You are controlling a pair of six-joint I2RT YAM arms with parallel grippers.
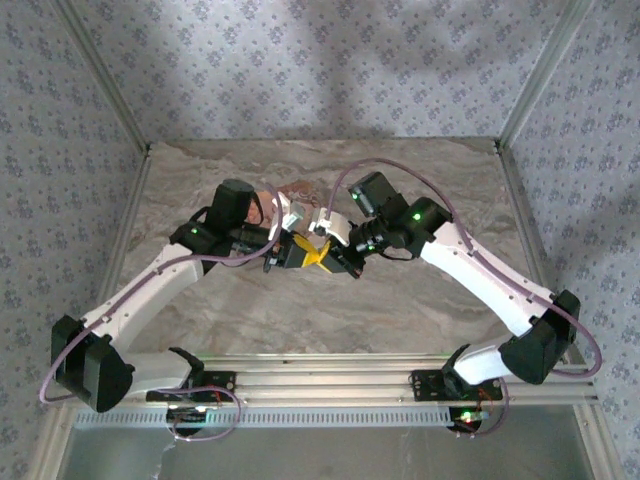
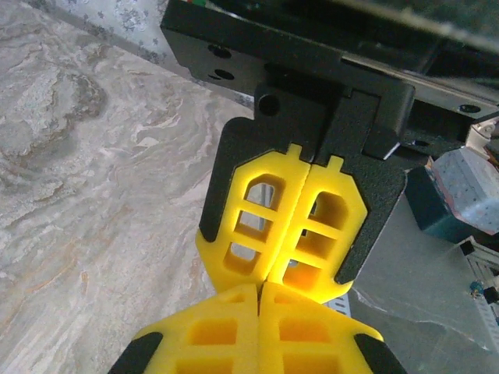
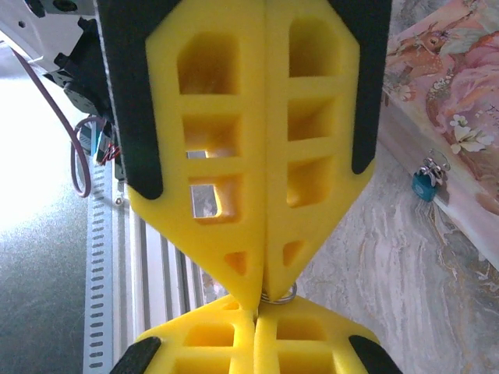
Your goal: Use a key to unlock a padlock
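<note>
Marbled table (image 1: 400, 310) with pink box (image 3: 452, 93), tiny padlock (image 3: 425, 185).

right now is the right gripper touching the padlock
Apart. The right wrist view shows the padlock hanging on the pink box, with bare table between it and the right gripper.

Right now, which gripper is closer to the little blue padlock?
Left, likely. The padlock hangs on the pink box, below the left gripper. The right gripper meets the left one tip to tip, slightly farther from the padlock.
</note>
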